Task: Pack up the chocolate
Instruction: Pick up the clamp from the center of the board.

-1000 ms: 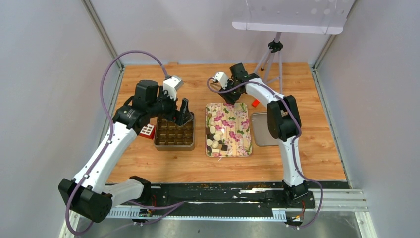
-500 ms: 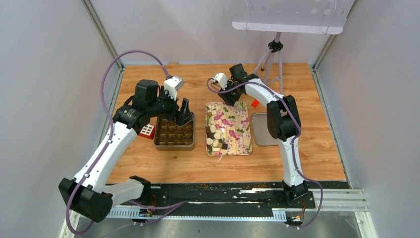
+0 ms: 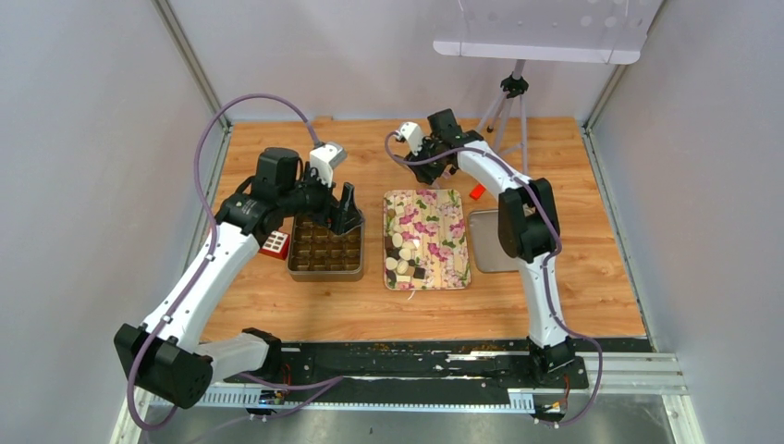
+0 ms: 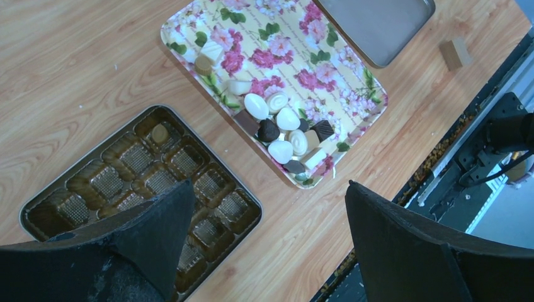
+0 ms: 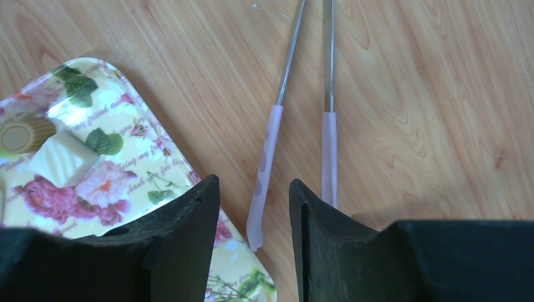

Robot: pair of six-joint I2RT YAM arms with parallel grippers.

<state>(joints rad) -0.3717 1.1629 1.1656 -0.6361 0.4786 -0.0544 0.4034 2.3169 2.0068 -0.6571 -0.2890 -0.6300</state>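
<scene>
Right wrist view: the right end effector [image 5: 253, 182] hangs with jaws part-way apart over the tongs [image 5: 264, 157], which lie on the desk [image 5: 409, 94] just past the floral tray [image 5: 126, 182]. One soft tip sits in the gap and the other runs behind a finger. It should straddle both legs before closing, or the tongs will likely twist. The chocolate [image 4: 280, 126] is heaped on the tray's near half, and one piece sits in the tin [image 4: 113, 182] left of the tray. There the left end effector [image 4: 269, 189] gapes wide and holds nothing.
</scene>
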